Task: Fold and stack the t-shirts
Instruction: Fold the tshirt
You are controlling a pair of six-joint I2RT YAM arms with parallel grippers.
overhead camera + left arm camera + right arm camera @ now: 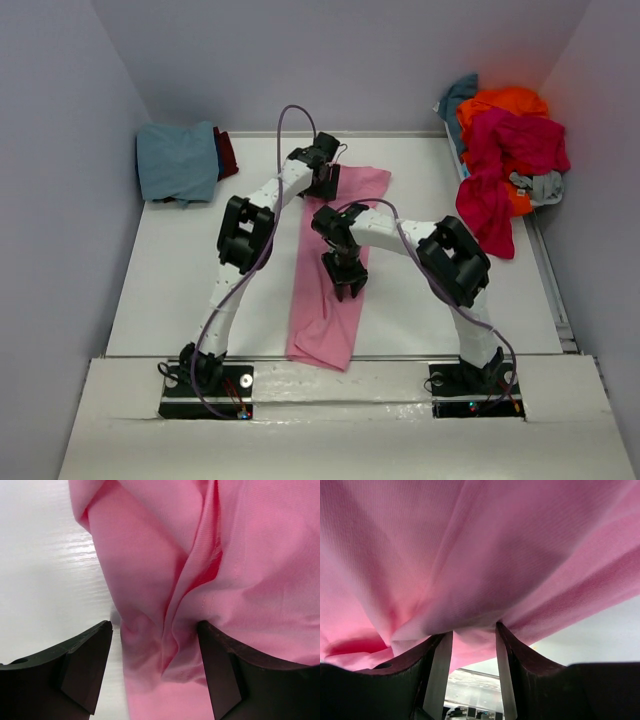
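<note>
plain light pink t-shirt [320,320], deeper pink in the creases. white table [180,290]. plain dusty teal-blue t-shirt [178,162], dark red cloth [228,152]. plain orange t-shirt [505,102], magenta t-shirt [515,145], grey t-shirt [540,186], teal t-shirt [458,97]. white arms [235,290] with black joints and black fingers [85,665], lilac cables [283,120]. pale grey walls [350,60].

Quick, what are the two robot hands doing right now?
Left gripper: open, jaws astride a fold of the pink t-shirt.
Right gripper: closed, it seems, on a bunch of the pink t-shirt.
</note>
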